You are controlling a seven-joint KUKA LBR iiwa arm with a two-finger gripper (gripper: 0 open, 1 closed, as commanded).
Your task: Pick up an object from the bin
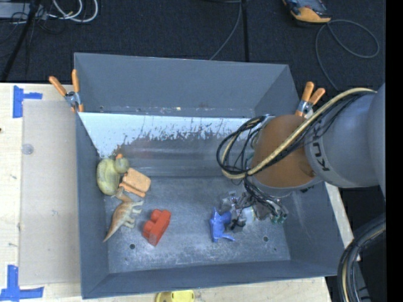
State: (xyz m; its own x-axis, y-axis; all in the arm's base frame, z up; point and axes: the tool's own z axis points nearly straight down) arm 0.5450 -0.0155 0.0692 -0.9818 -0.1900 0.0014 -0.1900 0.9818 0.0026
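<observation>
My gripper (237, 218) is down at the bin floor in the right half, below the arm's orange cover. A small blue toy (219, 226) lies at its fingertips, touching or partly between them; I cannot tell which. A red block (156, 225) lies on the floor well to the left of the gripper.
At the left side of the bin lie a tan dinosaur figure (123, 216), an orange-tan block (135, 184) and a yellow-green soft toy (109, 174), close together. Black and yellow cables loop around the arm's cover above the gripper.
</observation>
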